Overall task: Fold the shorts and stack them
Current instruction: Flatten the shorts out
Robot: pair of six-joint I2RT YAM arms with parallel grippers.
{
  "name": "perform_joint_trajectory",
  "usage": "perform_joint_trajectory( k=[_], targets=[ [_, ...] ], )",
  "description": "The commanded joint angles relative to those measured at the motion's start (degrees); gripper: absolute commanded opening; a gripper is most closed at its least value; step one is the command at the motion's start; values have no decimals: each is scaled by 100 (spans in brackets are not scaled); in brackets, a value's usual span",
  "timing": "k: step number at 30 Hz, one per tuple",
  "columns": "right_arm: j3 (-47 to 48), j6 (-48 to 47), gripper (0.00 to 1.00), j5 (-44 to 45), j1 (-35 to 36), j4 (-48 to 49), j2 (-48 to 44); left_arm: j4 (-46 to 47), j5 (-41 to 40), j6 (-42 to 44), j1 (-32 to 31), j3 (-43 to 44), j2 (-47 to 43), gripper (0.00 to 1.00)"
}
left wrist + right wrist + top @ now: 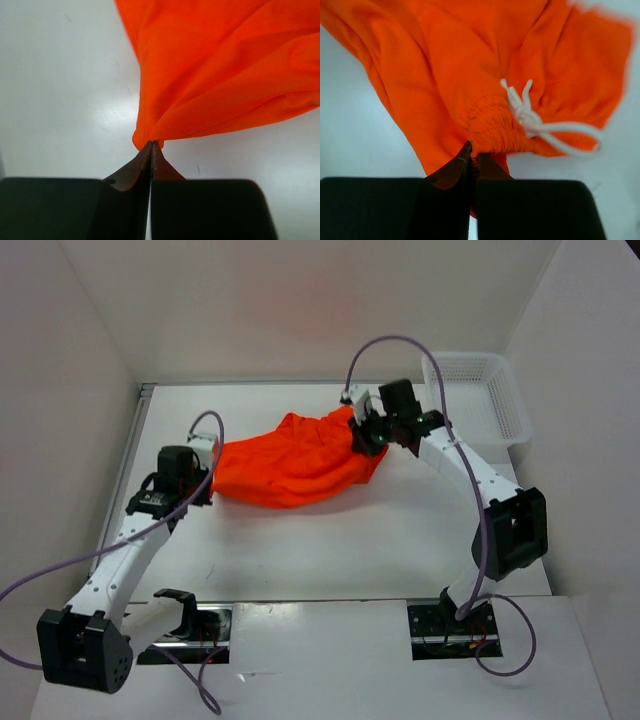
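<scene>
over the middle of the white table [340, 540], the orange-red shorts [295, 465] stretch, creased, between the two arms; the left gripper [151, 146] pinches a pulled-out corner of the cloth, the right gripper [472, 157] is clamped on the elastic waistband [487, 134] beside the white drawstring [530, 119]

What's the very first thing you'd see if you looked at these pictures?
The bright orange-red shorts jump out first, bunched up in the middle of the white table. Next come the two arms pinching them: the left tool is shut on the left edge of the cloth, and the right tool is shut on the gathered waistband beside a white drawstring. A white basket sits at the far right corner.
</scene>
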Motion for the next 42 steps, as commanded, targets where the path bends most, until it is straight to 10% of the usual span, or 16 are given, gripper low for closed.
perform_joint_trajectory(
  k=[1,3,6,24,32,39,42],
  targets=[
    [-1350,-1170,3,-82,-46,-588,-660,-1174,163,19,-280,-597,-518,1],
    [-2236,-1592,20,111,-46,-755,-871,-1598,408,19,-281,-729,-651,11],
    [-2907,-2024,51,436,-46,-967,-1275,-2320,759,19,-281,-730,-651,64],
    [-3208,-1709,53,463,-46,-203,-1268,-1004,972,19,-571,-1168,553,76],
    [-3269,-1419,47,411,-46,79,-1031,-686,638,19,-1062,-1766,852,70],
    [-3490,-1945,32,798,-46,-87,-969,-554,585,19,-1063,-2100,827,9],
    [-3429,-1946,54,315,-46,-395,-969,-554,585,19,-1063,-2101,712,0]
  ],
)
